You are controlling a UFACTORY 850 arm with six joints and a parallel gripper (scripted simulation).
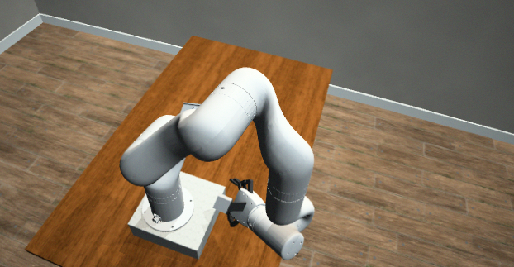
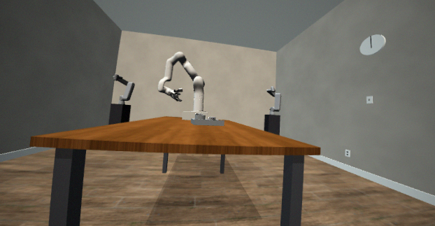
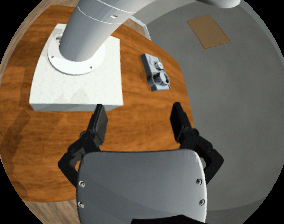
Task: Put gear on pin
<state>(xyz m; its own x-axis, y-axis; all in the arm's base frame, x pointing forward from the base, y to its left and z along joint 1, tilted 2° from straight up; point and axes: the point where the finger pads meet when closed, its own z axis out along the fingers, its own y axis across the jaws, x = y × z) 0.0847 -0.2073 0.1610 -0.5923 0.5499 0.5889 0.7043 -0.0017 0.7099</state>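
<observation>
From the top view, the white six-joint arm [image 1: 231, 118] arches over the long brown wooden table [image 1: 289, 81], rising from a pale square base block [image 1: 198, 234]. Its black gripper [image 1: 237, 201] hangs beside that block, fingers spread wide with nothing between them. The gear and pin are hidden under the arm here.

In the exterior view, a flat grey timing case [image 2: 208, 122] lies on the table just in front of the arm's base; the gripper [image 2: 177, 94] is raised well above the table, off to one side.

The wrist view shows both black fingers apart, and beyond them the small grey timing case [image 3: 157, 72] near the table edge; the gear is too small to make out.
</observation>
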